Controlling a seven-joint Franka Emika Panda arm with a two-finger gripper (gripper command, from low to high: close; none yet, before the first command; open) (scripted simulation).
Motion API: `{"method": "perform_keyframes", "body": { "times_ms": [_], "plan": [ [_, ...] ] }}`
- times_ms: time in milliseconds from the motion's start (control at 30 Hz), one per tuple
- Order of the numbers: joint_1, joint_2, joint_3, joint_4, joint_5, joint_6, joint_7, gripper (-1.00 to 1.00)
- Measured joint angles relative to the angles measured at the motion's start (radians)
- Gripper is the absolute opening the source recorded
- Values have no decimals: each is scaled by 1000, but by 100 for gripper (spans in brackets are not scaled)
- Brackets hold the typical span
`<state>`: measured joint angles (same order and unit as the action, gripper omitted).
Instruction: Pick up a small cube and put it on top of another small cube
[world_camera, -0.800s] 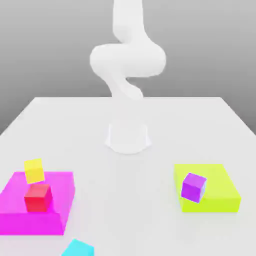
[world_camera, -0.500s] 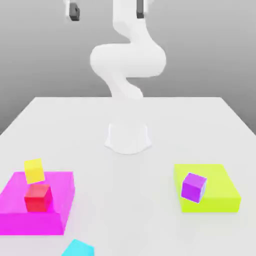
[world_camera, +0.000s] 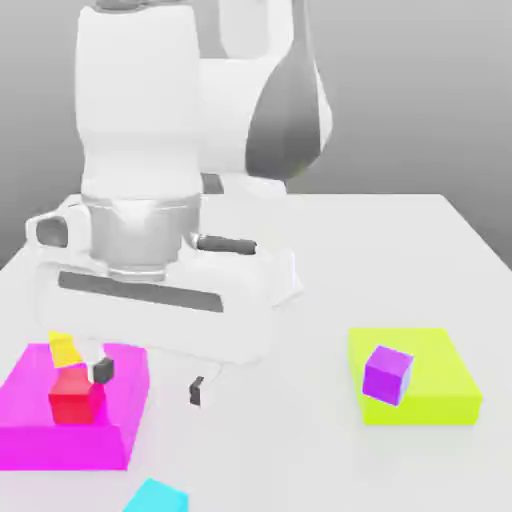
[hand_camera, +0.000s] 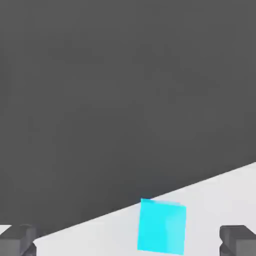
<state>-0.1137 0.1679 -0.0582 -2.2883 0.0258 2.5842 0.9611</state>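
Observation:
The small cube (world_camera: 155, 497) is plain cyan and rests on the white table at the front edge, near the exterior view's left. It shows again in the hand view as the cyan cube (hand_camera: 162, 226), close to the table's edge. My gripper (world_camera: 148, 382) hangs open above the table, just behind the cyan cube and beside the magenta block (world_camera: 30, 432). Its dark fingertips (world_camera: 197, 391) stand wide apart with nothing between them. In the hand view the gripper (hand_camera: 127, 243) has one fingertip (hand_camera: 237, 240) at each lower corner.
A red cube (world_camera: 77, 397) and a yellow cube (world_camera: 64, 348) sit on the flat magenta block. A purple cube (world_camera: 387, 375) sits on the flat lime block (world_camera: 440, 392) at the exterior view's right. The arm's white body (world_camera: 160, 250) hides the table's middle.
The hand has come down from the top of the picture to just above the table's front left, fingers still apart. The cubes and blocks have not moved.

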Motion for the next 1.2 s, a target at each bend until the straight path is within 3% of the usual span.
{"method": "perform_keyframes", "body": {
  "times_ms": [267,300,567,867,1067,1200],
  "plan": [
    [-28,290,2,24,36,139,9,0],
    [-31,326,6,31,39,166,6,-100],
    [-30,312,5,28,38,155,8,-100],
    [-59,1,-86,-77,14,-52,126,-100],
    [-162,-221,-140,-169,-38,-178,281,-100],
    [-164,-154,-141,-211,-16,-70,286,-100]
  ]
}}
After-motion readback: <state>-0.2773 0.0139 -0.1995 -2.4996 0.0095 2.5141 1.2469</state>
